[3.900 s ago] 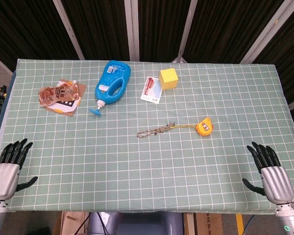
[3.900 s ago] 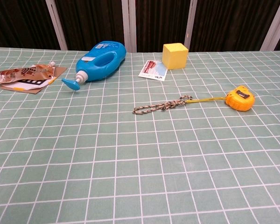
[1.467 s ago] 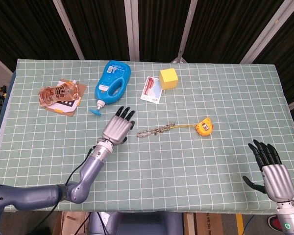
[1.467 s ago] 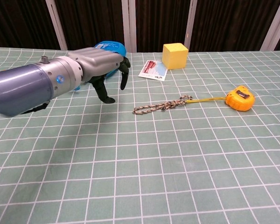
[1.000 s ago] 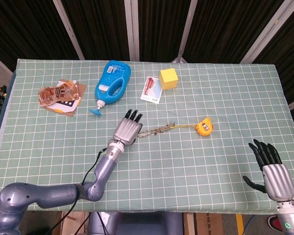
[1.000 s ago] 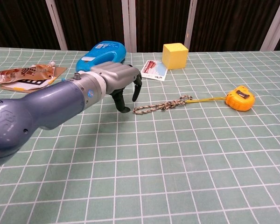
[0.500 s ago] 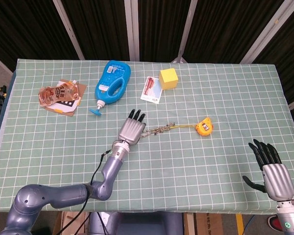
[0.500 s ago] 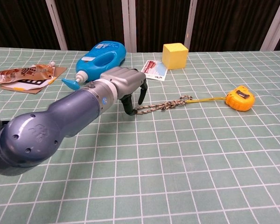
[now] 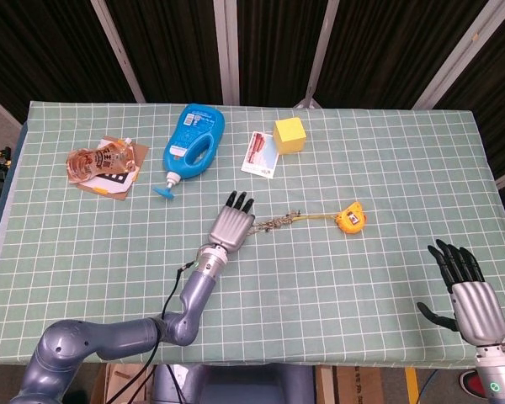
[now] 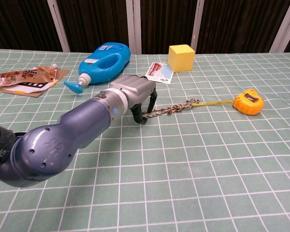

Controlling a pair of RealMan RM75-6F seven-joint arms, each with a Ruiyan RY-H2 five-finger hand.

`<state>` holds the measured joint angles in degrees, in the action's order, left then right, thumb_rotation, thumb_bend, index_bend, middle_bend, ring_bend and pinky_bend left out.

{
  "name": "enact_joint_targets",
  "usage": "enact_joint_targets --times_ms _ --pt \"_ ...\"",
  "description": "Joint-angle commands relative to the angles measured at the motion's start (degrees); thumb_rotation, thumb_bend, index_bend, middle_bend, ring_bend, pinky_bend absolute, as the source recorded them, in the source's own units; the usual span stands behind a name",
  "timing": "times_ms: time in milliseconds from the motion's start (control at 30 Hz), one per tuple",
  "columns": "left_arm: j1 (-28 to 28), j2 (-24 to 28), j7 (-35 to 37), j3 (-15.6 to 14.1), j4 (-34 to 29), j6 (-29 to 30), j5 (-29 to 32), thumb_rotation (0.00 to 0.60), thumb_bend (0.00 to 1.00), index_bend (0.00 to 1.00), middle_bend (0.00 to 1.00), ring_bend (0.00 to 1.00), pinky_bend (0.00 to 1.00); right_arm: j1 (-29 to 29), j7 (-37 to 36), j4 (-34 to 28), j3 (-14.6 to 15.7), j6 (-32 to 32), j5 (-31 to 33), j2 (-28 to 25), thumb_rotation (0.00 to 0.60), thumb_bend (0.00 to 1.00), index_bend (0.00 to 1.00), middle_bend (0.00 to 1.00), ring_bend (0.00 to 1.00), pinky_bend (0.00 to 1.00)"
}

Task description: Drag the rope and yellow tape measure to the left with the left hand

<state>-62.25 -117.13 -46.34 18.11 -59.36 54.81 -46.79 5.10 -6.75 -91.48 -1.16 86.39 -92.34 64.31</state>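
A thin braided rope (image 9: pixel 279 221) (image 10: pixel 170 109) lies mid-table, and a yellow strap joins its right end to a yellow tape measure (image 9: pixel 351 218) (image 10: pixel 248 101). My left hand (image 9: pixel 232 225) (image 10: pixel 135 94) is over the rope's left end, which it hides in the head view. Its fingers (image 10: pixel 152 96) hang down and apart, and the thumb tip sits on the cloth beside the rope's end. I see no grip on the rope. My right hand (image 9: pixel 470 295) is held open above the table's front right edge, far from both objects.
A blue bottle (image 9: pixel 194 143) (image 10: pixel 104 60) lies behind my left hand. A yellow cube (image 9: pixel 289 135) (image 10: pixel 181 57) and a small printed card (image 9: pixel 259 155) (image 10: pixel 159 72) sit further back. A snack pouch on cardboard (image 9: pixel 101 160) (image 10: pixel 24 77) lies at the far left.
My left hand has come in from the front left edge and slid right until it covers the rope's left end. The rope and tape measure have not moved.
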Motion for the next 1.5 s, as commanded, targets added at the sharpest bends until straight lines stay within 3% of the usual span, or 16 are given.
enact_joint_targets --times_ms 33,1100,1500 --pt "0.09 -0.10 0.00 -0.02 0.24 -0.01 0.10 0.600 0.40 0.53 0.12 0.00 0.00 0.05 0.02 -0.11 -0.04 -0.07 0.04 -0.07 0.600 0.22 0.00 0.00 0.00 0.00" --pt "1.67 1.19 -0.50 -0.16 -1.45 1.05 0.58 0.600 0.53 0.56 0.13 0.00 0.00 -0.10 0.39 -0.57 -0.04 -0.02 0.28 -0.19 0.600 0.22 0.00 0.00 0.00 0.00" --pt "3.08 5.37 0.14 0.26 -6.01 4.35 -1.72 0.600 0.53 0.57 0.13 0.00 0.00 -0.18 0.55 -0.28 -0.06 0.20 0.16 -0.11 0.600 0.22 0.00 0.00 0.00 0.00"
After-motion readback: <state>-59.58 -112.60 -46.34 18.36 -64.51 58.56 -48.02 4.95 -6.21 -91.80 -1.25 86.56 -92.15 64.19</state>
